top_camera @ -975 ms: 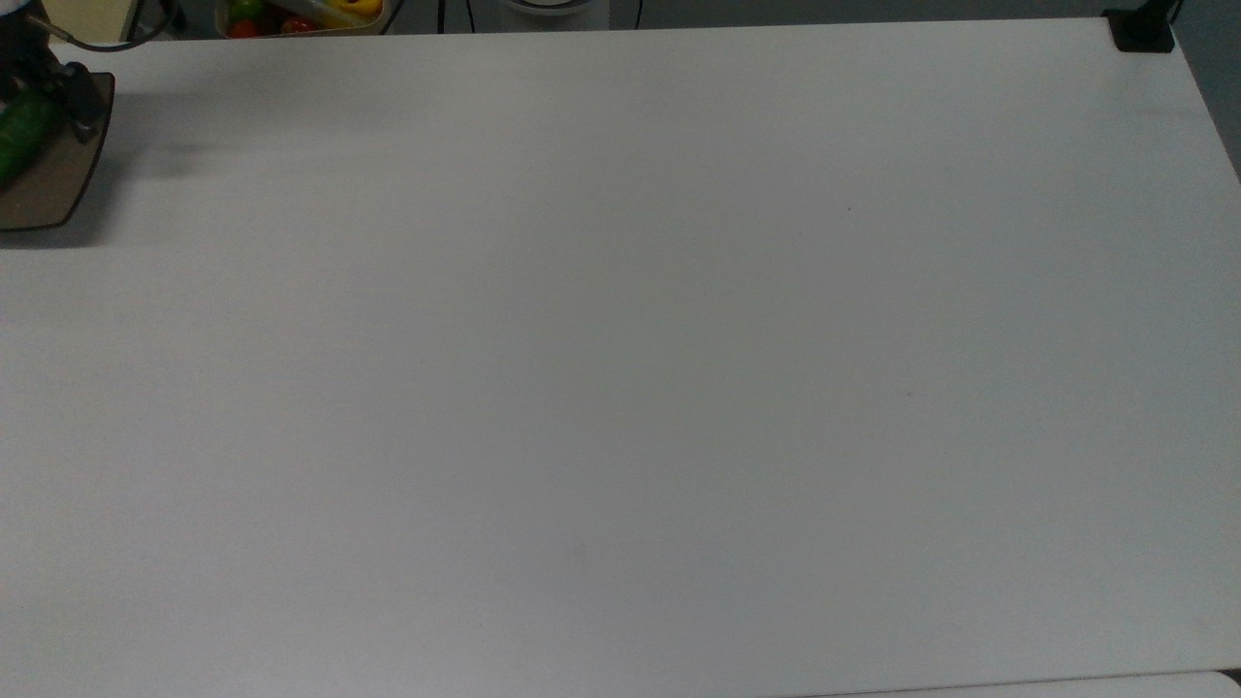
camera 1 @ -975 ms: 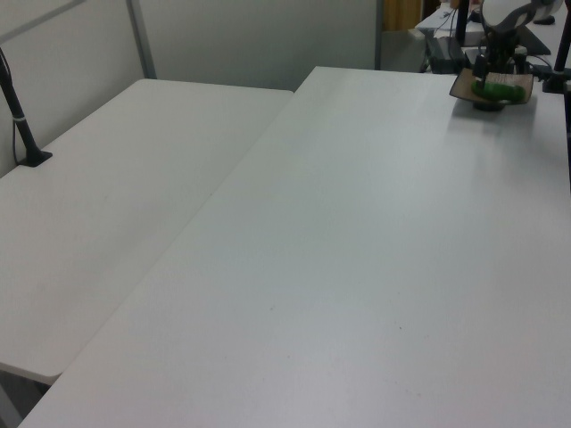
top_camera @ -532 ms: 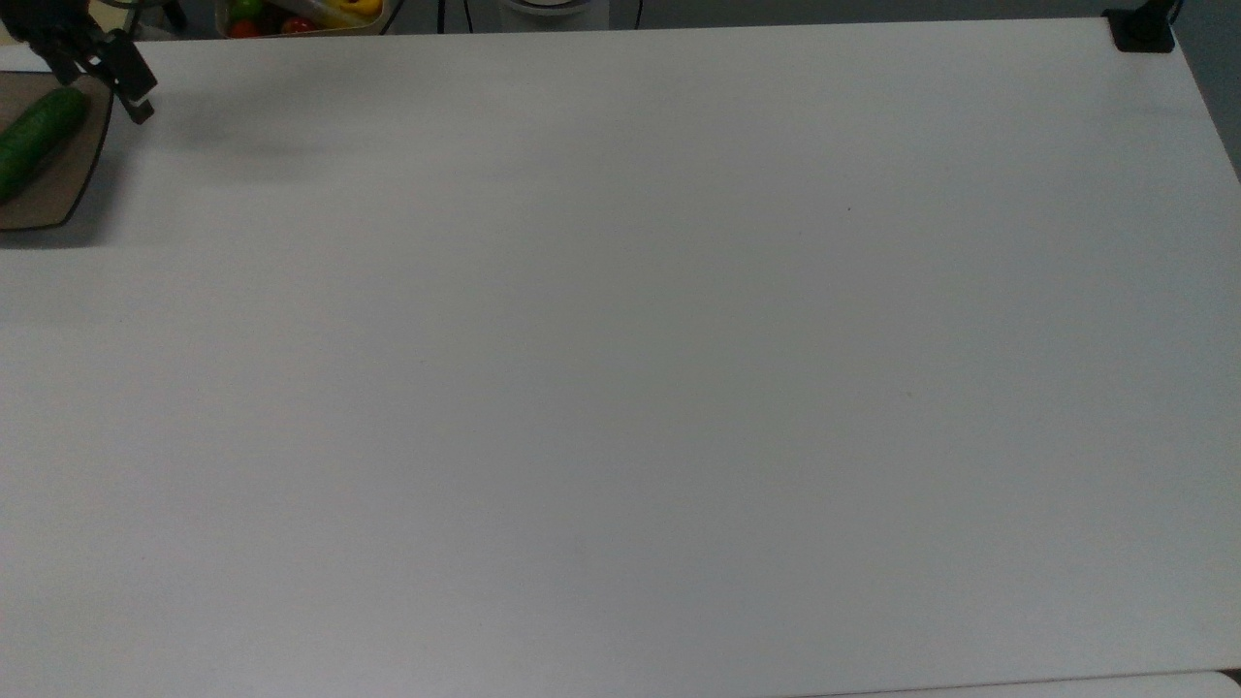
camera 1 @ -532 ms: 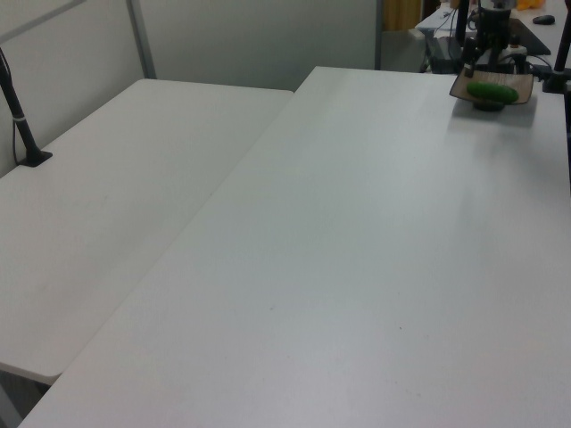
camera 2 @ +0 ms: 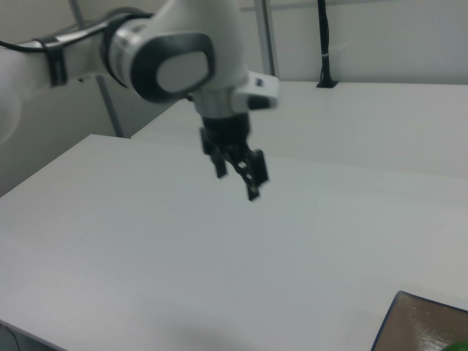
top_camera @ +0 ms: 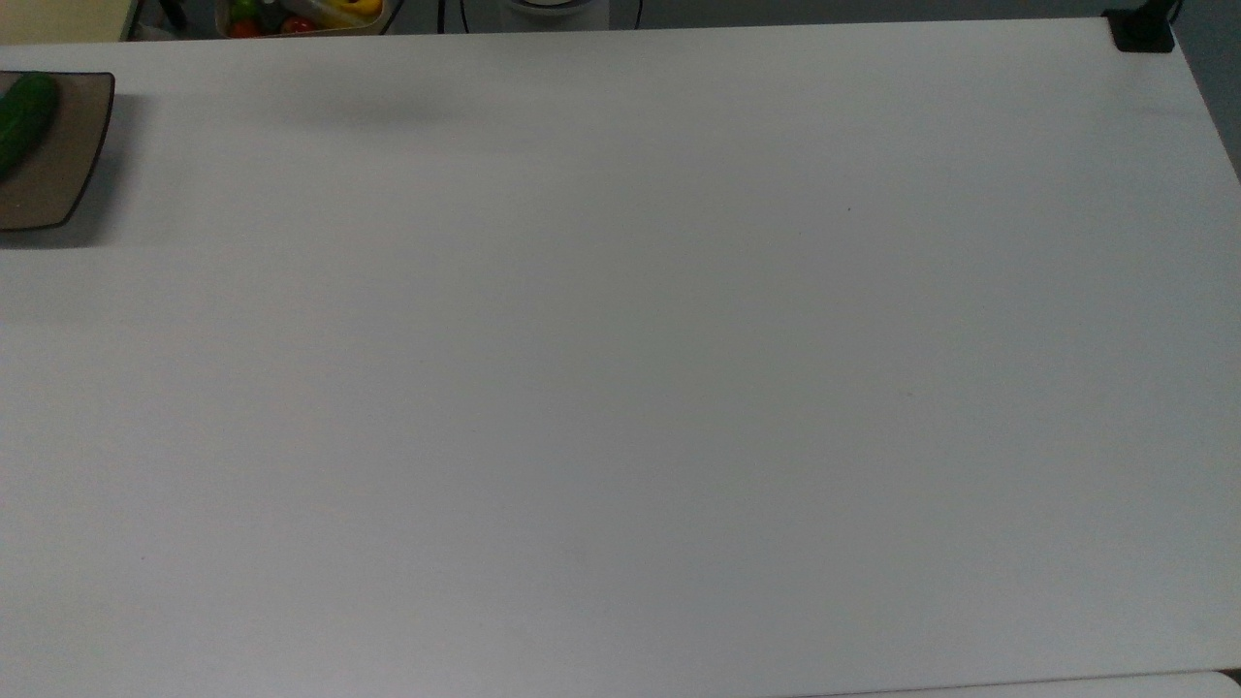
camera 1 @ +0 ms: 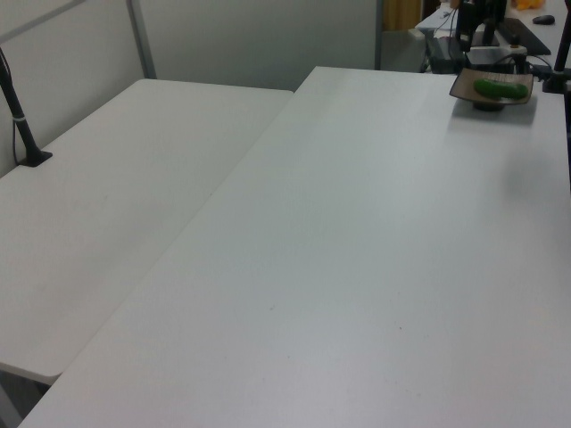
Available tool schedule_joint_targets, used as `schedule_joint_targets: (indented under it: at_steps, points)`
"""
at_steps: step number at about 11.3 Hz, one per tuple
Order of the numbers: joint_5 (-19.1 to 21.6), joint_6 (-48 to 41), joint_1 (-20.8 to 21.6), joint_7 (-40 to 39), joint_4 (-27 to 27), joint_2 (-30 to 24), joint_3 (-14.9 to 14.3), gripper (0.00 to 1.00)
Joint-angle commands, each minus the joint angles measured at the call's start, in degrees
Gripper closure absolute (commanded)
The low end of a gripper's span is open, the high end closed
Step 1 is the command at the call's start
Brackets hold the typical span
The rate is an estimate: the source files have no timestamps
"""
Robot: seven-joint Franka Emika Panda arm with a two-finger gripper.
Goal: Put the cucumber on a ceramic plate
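Note:
The dark green cucumber point(top_camera: 21, 121) lies on the brown ceramic plate point(top_camera: 70, 170) at the top view's left edge. In the left view the cucumber point(camera 1: 500, 88) rests across the plate point(camera 1: 460, 88) at the far right end of the white table. My gripper point(camera 2: 238, 183) hangs in the air above the table in the right view, open, with nothing between its fingers. It is well apart from the plate point(camera 2: 420, 325), whose corner shows at the right view's bottom right, with a sliver of the cucumber point(camera 2: 462, 345).
A bin of colourful vegetables point(top_camera: 301, 14) sits beyond the table's far edge in the top view. A black clamp point(top_camera: 1142, 29) holds the top view's far right corner. A second white table point(camera 1: 107, 178) adjoins on the left view's left, with a black pole point(camera 1: 22, 125).
The gripper has let go of the cucumber, risen from the plate and moved out of the top view. The cucumber now lies free on the plate.

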Motion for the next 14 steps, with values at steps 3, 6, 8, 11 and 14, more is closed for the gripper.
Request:
schedule_joint_targets:
  at_steps: [3, 6, 8, 11, 14]
  points:
    - [-0.11, -0.71, 4.38, 3.79, 0.84, -0.6, 7.61, 0.0]
    - [-0.02, -0.37, 7.81, 3.97, 0.58, 0.44, 9.82, 0.0]
    - [0.07, 0.51, 10.36, 5.62, 0.5, 1.42, 9.91, 0.0]
    - [-0.98, 0.51, 11.51, 5.12, 0.5, 1.68, 9.73, 0.0]
    - [-1.6, 2.96, 11.6, 5.29, -0.38, 1.77, 9.73, 0.0]
